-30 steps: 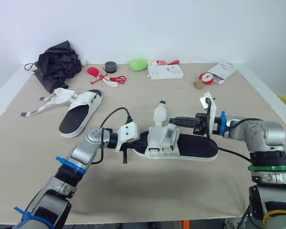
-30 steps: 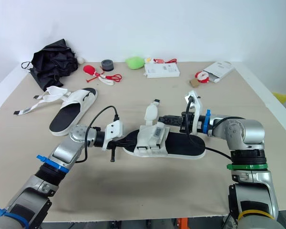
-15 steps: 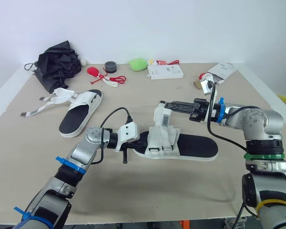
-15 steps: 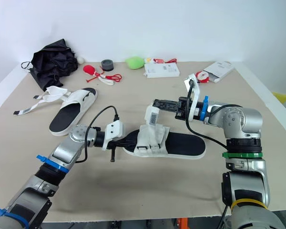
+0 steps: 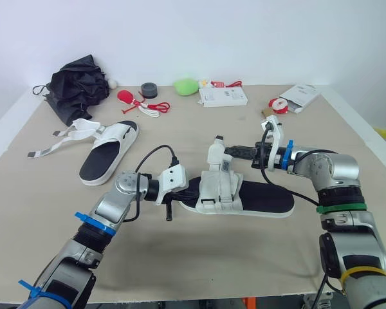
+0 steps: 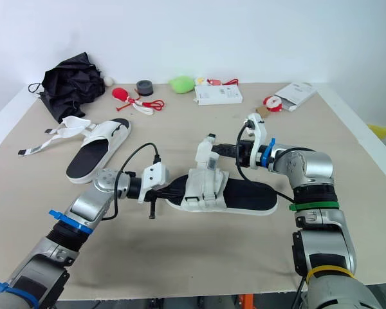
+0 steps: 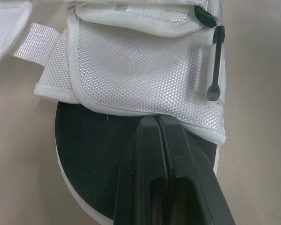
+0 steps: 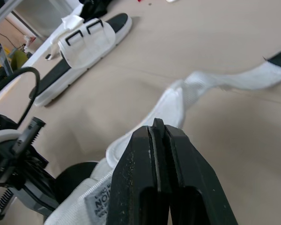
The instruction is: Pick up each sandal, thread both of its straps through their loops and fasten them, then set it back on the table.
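Observation:
A white sandal with a black sole [image 5: 264, 198] lies mid-table. My left gripper [image 5: 184, 188] is shut on its toe end; in the left wrist view the fingertips [image 7: 159, 125] are over the sole at the hem of the white mesh upper [image 7: 140, 61]. My right gripper [image 5: 227, 151] is shut on one white strap [image 5: 214, 154], which it holds up above the upper. In the right wrist view the other strap [image 8: 225, 80] runs out past the closed fingers. A second sandal [image 5: 109, 151] lies at the left with its straps [image 5: 58, 138] loose.
Along the back of the table are a black bundle [image 5: 77, 84], red cord items [image 5: 145, 103], a tape roll [image 5: 149, 90], a green object [image 5: 186, 85], a white box [image 5: 223, 96] and an open packet [image 5: 299, 96].
My right gripper rose with the strap, then came back down and shifted left toward the sandal's upper. The left arm and the sandal's sole have stayed put.

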